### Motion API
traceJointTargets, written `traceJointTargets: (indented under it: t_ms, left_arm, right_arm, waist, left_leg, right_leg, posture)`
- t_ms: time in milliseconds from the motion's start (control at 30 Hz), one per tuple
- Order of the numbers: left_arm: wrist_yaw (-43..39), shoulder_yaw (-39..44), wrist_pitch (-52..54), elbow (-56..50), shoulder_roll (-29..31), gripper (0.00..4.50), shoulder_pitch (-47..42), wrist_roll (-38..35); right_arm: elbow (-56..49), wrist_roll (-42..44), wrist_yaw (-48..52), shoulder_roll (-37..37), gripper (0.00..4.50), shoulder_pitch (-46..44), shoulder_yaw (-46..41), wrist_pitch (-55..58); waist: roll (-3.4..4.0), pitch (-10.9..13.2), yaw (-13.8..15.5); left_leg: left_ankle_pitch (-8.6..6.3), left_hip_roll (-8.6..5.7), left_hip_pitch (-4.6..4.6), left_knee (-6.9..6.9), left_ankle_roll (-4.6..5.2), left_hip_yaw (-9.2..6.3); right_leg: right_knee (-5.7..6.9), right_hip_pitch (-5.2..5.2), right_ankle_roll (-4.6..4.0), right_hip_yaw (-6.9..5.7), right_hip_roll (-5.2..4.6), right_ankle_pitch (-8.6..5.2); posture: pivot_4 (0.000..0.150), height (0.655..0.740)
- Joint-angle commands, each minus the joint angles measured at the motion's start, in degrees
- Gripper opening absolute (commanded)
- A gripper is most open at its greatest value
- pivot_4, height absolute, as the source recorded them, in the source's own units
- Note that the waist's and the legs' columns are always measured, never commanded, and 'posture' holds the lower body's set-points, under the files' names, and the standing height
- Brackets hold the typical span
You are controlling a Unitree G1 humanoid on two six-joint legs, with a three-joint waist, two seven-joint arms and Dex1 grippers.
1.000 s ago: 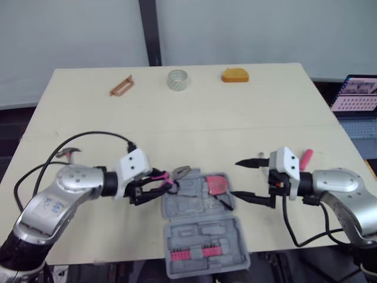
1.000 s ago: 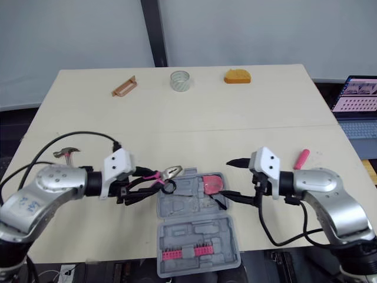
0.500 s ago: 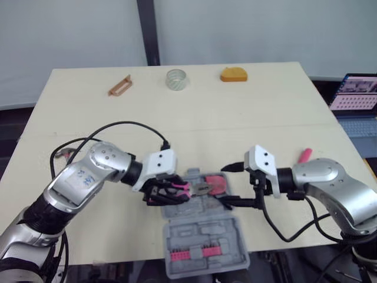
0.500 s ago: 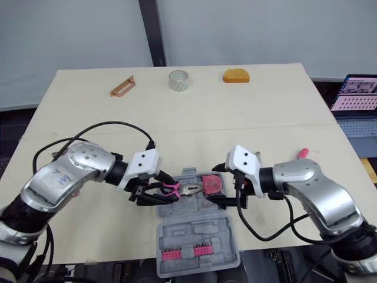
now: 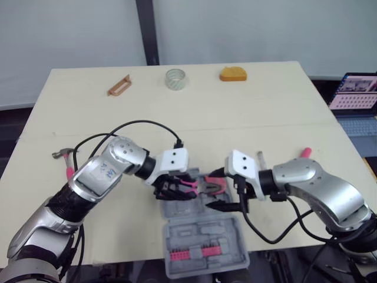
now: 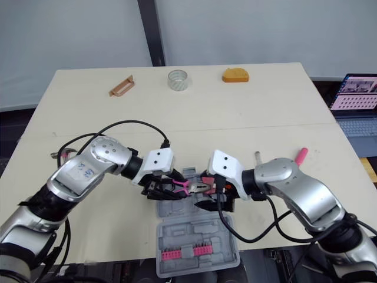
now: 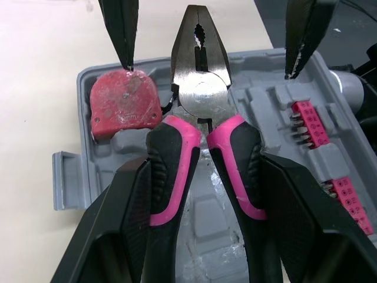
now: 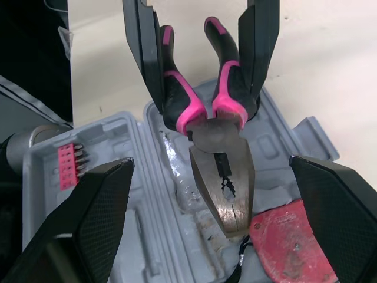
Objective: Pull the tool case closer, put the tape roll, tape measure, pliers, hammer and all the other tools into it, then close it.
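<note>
**Pink-handled pliers (image 7: 200, 100) held over the open grey plastic tool case (image 5: 200, 233) at the desk's (image 5: 235, 112) near edge**

The left gripper (image 5: 177, 187) pinches the pliers by the handles. Their long axis runs across the desk, nose pointing right between the right gripper's (image 5: 218, 190) spread fingers (image 7: 121, 29). A red tape measure (image 7: 125, 103) sits in the tool case beside the nose. Bare desk lies beyond, up to a pale tape roll (image 5: 175, 79) by the far edge.

Hammer (image 5: 62, 154) handle mostly hidden
</note>
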Motion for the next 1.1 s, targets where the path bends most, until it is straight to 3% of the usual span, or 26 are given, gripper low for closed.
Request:
traceJointTargets:
  t_ms: [33,1100]
  left_arm:
    - [-1.11,0.97,-1.58,-0.36,-0.45,2.32,-0.65,0.5]
    - [-1.73,1.49,-1.11,-0.92,-1.42,2.32,-0.2,0.91]
  right_arm:
    - [-1.07,-0.3,-0.55,0.54,4.5,-0.93,0.29,-0.09]
    - [0.02,-1.77,-0.19,1.63,4.5,-1.67,2.53,0.13]
  waist:
    - [0.0,0.0,0.0]
    - [0.0,0.0,-0.01]
  left_leg:
    - [0.0,0.0,-0.01,0.01,0.0,0.01]
    - [0.0,0.0,-0.1,0.17,0.0,0.02]
  right_leg:
    - [0.01,-0.02,0.0,0.0,0.0,0.0]
    - [0.19,-0.14,0.0,0.0,-0.01,0.0]
  posture:
    - [0.15,0.74]
    - [0.15,0.74]
